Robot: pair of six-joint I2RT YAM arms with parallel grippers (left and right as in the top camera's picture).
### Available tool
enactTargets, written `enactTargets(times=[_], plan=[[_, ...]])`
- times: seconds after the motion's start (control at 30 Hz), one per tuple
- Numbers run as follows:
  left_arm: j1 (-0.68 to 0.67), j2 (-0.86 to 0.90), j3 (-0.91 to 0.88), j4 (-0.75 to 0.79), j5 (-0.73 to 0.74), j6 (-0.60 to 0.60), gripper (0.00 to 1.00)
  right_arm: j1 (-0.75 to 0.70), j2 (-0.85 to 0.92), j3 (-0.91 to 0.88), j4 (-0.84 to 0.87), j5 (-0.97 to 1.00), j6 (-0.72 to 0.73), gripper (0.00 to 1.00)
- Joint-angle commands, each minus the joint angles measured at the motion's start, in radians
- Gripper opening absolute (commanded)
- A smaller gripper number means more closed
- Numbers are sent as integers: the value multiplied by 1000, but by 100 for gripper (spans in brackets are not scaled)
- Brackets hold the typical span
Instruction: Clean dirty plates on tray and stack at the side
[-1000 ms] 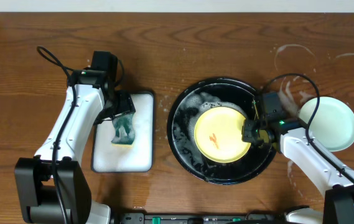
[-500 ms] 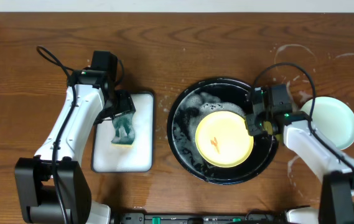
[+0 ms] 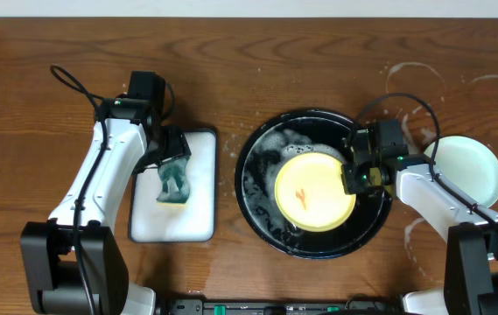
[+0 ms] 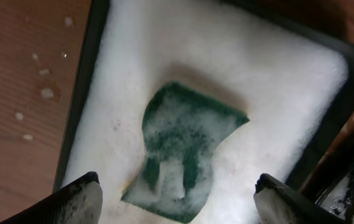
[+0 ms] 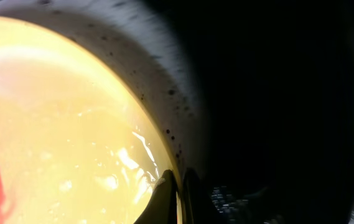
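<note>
The pale yellow plate [image 3: 319,208], a red-orange smear on its face, lies flat in the foamy black tray [image 3: 262,210], right of centre. The right jaws meet its right-hand rim and, by the wrist view, pinch that edge, so the right arm [image 3: 425,196] is the nearer. A mint-green plate [image 3: 472,175] rests further right on the tabletop [image 3: 319,61]. The left jaws hang spread over the green sponge [image 4: 186,152] in the white tray [image 4: 276,68].

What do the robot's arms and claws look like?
The left arm and right arm are smooth white shells with black joints. A looping black cable trails from each, and a green light glows near each wrist. The left claw and right claw are black.
</note>
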Motion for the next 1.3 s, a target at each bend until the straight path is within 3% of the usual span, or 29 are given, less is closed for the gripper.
enactTargets(times=[0.0, 0.13, 0.3, 0.5, 0.67, 0.73, 0.87, 0.93, 0.97, 1.0, 1.07, 1.13, 1.17, 1.27], plan=[[0, -7, 5, 2, -5, -12, 80, -35, 5, 6, 15, 177, 264, 1], [0, -7, 5, -15, -5, -12, 80, -41, 5, 6, 23, 222, 374, 1], [0, -5, -27, 14, -6, -11, 78, -39, 5, 6, 53, 156, 226, 1], [0, 1, -193, 194, -5, -12, 60, -39, 5, 6, 38, 156, 189, 1], [-4, 1, -331, 351, -5, -11, 57, -39, 5, 6, 40, 156, 190, 1], [-7, 2, -369, 407, -5, 0, 48, -39, 5, 6, 40, 156, 190, 1], [-11, 2, -445, 525, -8, 4, 11, -39, 5, 6, 39, 156, 191, 1], [-11, 2, -477, 574, -26, 3, 8, -39, 5, 6, 39, 156, 191, 1], [-11, 2, -488, 586, -29, 3, 11, -39, 5, 6, 37, 156, 191, 1], [-11, 2, -487, 585, -27, 3, 22, -39, 5, 6, 34, 156, 191, 1], [-11, 0, -487, 579, -10, 3, 54, -39, 5, 6, 29, 156, 190, 1], [-11, -7, -479, 570, -4, 3, 67, -39, 5, 6, 26, 156, 190, 1], [-11, -13, -468, 552, -4, 3, 79, -39, 5, 6, 26, 156, 190, 1], [-11, -47, -426, 487, -2, 3, 82, -39, 5, 6, 26, 156, 190, 1]])
